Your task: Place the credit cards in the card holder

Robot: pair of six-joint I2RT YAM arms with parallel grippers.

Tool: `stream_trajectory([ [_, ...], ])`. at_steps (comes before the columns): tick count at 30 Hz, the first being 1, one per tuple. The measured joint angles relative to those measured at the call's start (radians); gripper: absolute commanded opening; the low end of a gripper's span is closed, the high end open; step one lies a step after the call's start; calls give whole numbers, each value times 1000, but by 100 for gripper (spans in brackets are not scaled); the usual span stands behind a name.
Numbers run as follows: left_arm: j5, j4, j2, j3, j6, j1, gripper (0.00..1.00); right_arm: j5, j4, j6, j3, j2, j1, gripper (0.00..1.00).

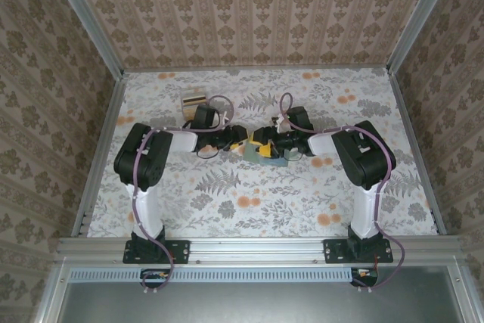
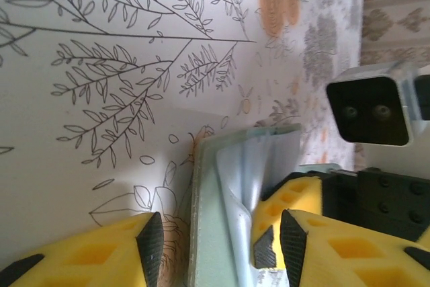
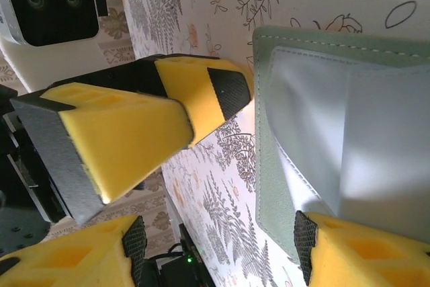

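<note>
Centrally, card holder (image 3: 336, 132), left hand (image 2: 222, 243), right hand (image 3: 222, 243) crowding it — credit cards (image 1: 194, 100) beyond

Floral table (image 1: 257, 202) — green card holder (image 3: 272, 186), tan cards (image 1: 194, 101)

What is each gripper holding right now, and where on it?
Nothing visibly clamped. The wallet sits between the open fingers of the left gripper; one finger of the right gripper overlaps its edge.

Card holder (image 3: 269, 186) matt, perhaps stitched leather; fingers (image 3: 134, 132) yellow plastic
</note>
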Motion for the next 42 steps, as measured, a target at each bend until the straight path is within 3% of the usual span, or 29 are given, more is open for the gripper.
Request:
stream_trajectory([
  [8, -101, -117, -19, 33, 88, -22, 45, -13, 10, 3, -16, 0, -10, 63],
  [17, -80, -84, -87, -8, -13, 85, 27, -14, 10, 2, -20, 0, -18, 63],
  [30, 21, 118, -42, 20, -195, -1, 7, -14, 6, -2, -20, 0, -19, 63],
  [36, 21, 110, 3, 40, -207, -36, 1, -14, -2, -15, -20, 0, -20, 63],
  [42, 20, 86, 34, 80, -192, -67, 0, -14, -6, -25, -20, 0, -20, 63],
])
